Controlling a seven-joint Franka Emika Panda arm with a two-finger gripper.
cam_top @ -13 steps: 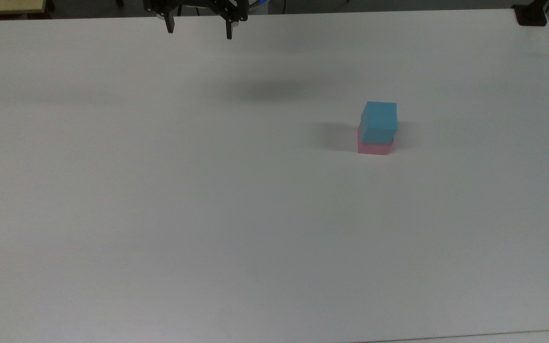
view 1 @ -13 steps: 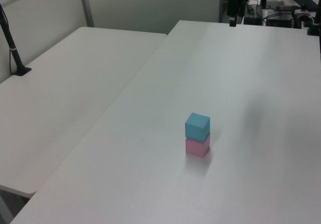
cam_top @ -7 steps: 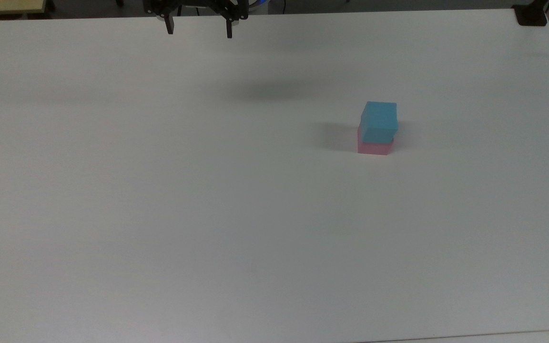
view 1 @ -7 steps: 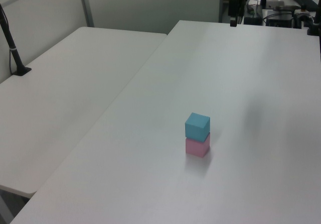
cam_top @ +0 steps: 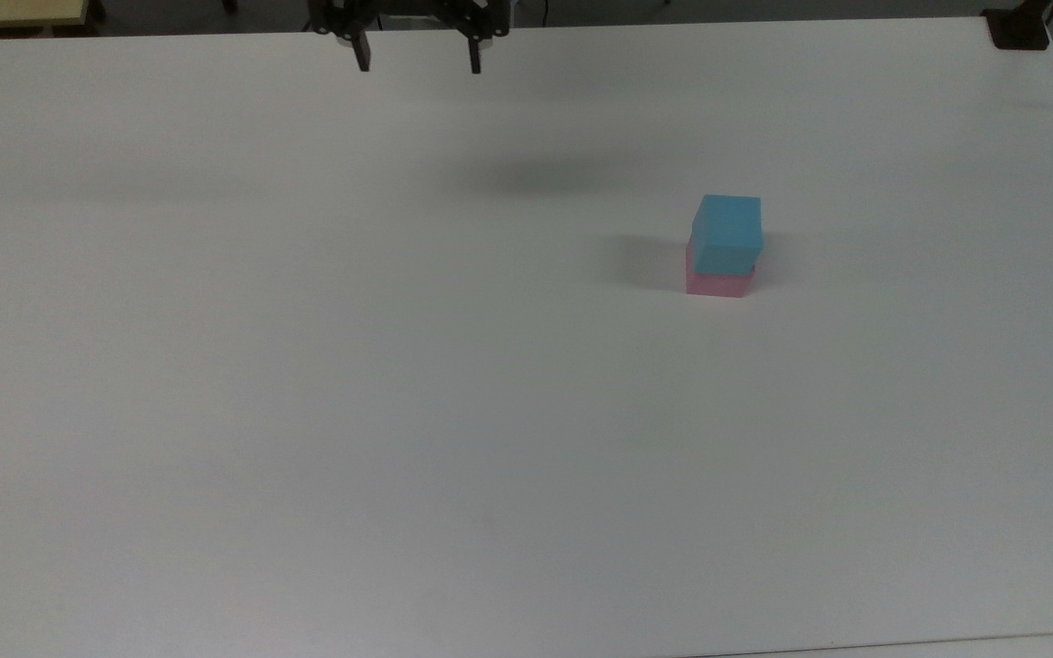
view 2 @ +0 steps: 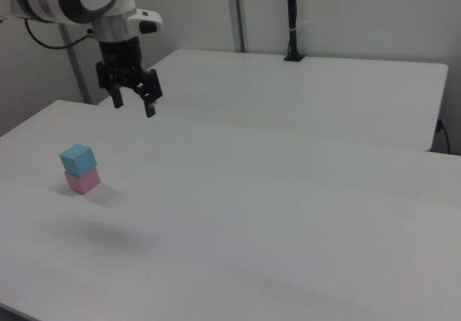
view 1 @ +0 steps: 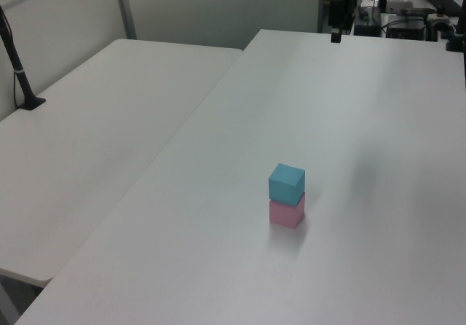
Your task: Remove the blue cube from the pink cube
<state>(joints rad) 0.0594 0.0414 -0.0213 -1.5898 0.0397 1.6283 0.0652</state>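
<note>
On the white desk (cam_top: 307,384) nearest the top view's camera nothing carries writing, a brand or a label that can be read. Farther in, the pink cube (cam_top: 717,281) sits on the desk with the blue cube (cam_top: 728,233) stacked squarely on it, touching, the blue one turned slightly against the pink one; in the left view the pair, blue cube (view 1: 286,183) over pink cube (view 1: 286,213), stands alone in the middle of the desk (view 1: 378,106). Both cubes lie well apart from the jaws, below them and toward the top view's right; in the right view the blue cube (view 2: 78,158) and pink cube (view 2: 83,181) are below and to the right view's left of them. At the far edge the gripper (cam_top: 418,66) hangs above the desk, its jaws open and empty with a wide gap between the two fingers; it shows also in the left view (view 1: 335,36) and in the right view (view 2: 134,105). A soft shadow (cam_top: 545,175) lies on the desk between jaws and cubes. Against the earlier frames the jaws have shifted toward the top view's right, nearer the cubes, while the stack has not moved.
</note>
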